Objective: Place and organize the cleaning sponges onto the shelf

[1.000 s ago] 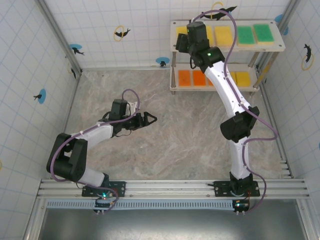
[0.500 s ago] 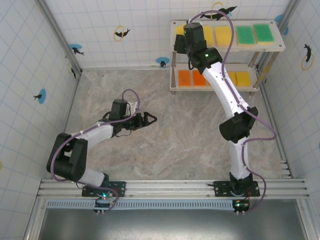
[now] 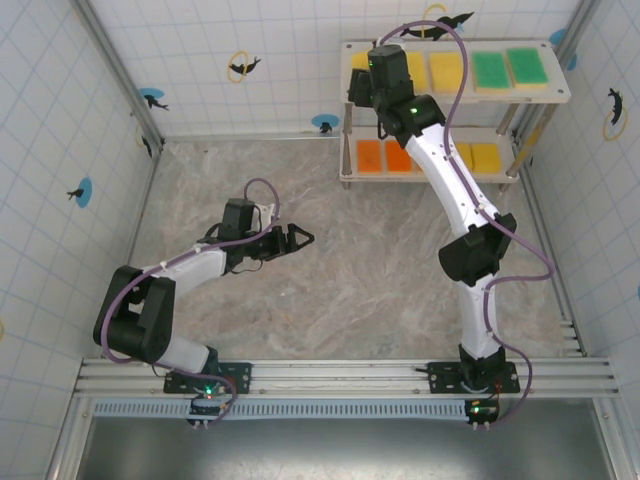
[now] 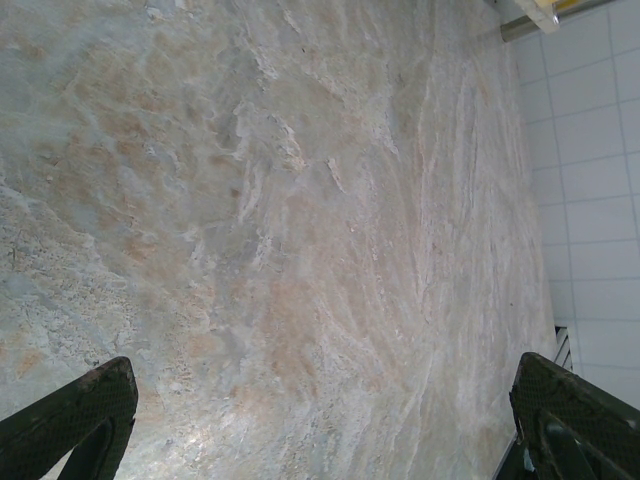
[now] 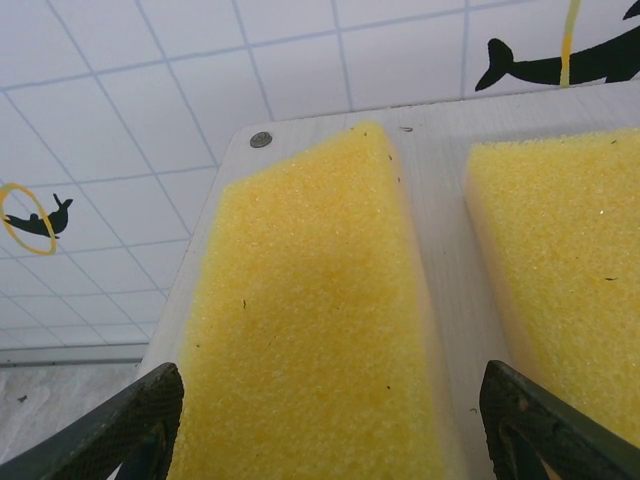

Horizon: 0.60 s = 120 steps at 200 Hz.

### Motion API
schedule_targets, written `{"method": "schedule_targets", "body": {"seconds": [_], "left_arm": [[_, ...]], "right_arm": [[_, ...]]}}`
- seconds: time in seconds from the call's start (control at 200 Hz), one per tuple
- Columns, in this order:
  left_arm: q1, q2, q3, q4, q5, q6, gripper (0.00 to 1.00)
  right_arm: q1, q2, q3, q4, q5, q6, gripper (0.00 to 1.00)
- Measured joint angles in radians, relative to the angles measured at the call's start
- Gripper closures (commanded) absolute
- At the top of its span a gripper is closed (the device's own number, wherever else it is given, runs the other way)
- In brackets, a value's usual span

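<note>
sponges look like they're all up on the shelf (image 3: pixel 500 97), none on the marble tabletop (image 3: pixel 330 300) in front of it. the shelf's top board has five in a row. there's a yellow sponge (image 5: pixel 310 330) at the far left end, lying flat near the corner screw (image 5: pixel 261 139). a second yellow sponge (image 5: pixel 560 270) sits just beside it with a strip of bare board between them. a third yellow sponge (image 3: pixel 447 70) is around the middle, then two green sponges (image 3: pixel 490 68) run out toward the right end. the shelf's lower board has two orange sponges (image 3: pixel 370 155) at its left end and two lower yellow sponges (image 3: pixel 485 157) toward the right. the right arm crosses the middle of that board, so i can't tell what's under it. right gripper (image 5: pixel 335 410) hangs over the left end of the top board with its fingers apart, one on each side of that end sponge and not squeezing it. the finger on the second sponge's side stands clear of the foam. the other sits right by the foam's outer edge and i can't tell if it touches. left gripper (image 3: pixel 295 238) is well apart from the shelf, out over the tabletop to its front left. its fingers are spread wide with just bare marble between them.
</note>
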Motion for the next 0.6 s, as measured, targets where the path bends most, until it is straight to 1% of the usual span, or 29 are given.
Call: {"method": "schedule_targets", "body": {"seconds": [0.601], "left_arm": [[0.000,0.000,0.000,0.000,0.000,0.000,0.02]], "right_arm": [[-0.019,0.000,0.001,0.014,-0.068,-0.032,0.19]]}}
